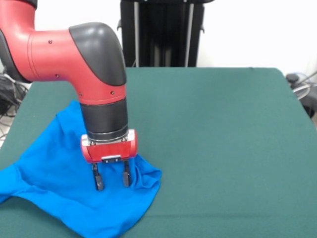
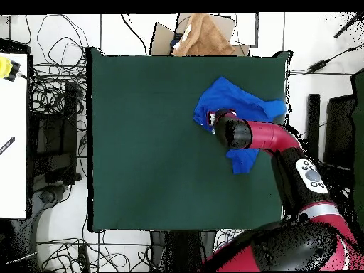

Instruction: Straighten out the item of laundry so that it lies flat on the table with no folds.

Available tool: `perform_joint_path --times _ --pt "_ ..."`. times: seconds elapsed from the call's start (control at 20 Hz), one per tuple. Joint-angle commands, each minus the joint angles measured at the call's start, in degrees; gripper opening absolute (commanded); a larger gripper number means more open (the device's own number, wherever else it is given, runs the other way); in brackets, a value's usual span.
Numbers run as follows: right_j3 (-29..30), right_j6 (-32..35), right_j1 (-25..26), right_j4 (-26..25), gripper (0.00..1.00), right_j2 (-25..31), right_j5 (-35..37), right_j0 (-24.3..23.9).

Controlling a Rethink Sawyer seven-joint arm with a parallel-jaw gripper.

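Cloth first: the shirt (image 1: 64, 191), bright blue and soft, lies crumpled near the worktop's (image 1: 223, 144) front edge in the front view, toward its left corner, with the lower part running off the picture's bottom. Its surface shows only plain blue here, with a raised ridge of folds at its right side and a flatter spread to the left. The worktop is dark green, matte and felt-like, rectangular. Just left of the ridge stands the hand (image 1: 113, 179), red-bodied with two dark fingers (image 1: 98, 181) parted almost fully, nothing clamped between them; their tips sit at the cloth, contact unclear. Overhead, the shirt (image 2: 234, 99) lies by one corner, partly under the arm (image 2: 266, 135).
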Motion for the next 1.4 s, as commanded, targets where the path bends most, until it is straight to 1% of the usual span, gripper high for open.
perform_joint_path --times 0.05,0.7,0.8,0.9,1.0,1.05,1.2,1.4 --pt "6.3 6.1 1.6 -2.0 1.00 -3.1 -2.0 4.9" --pt "6.9 5.1 1.2 -1.3 1.00 -3.3 -1.5 4.7" --pt "9.1 7.2 -0.6 -1.0 1.00 -4.3 -2.1 5.5" --pt "12.4 10.9 -3.2 -0.1 1.00 -6.1 -3.0 6.9" --pt "14.0 12.5 -4.3 0.6 1.00 -6.9 -3.4 7.7" --pt "16.7 15.7 -5.5 2.1 1.00 -8.0 -4.2 9.2" --pt "18.8 19.7 -5.2 4.6 1.00 -9.5 -6.8 11.7" --pt "20.1 23.2 -4.5 8.4 1.00 -12.7 -11.1 16.3"
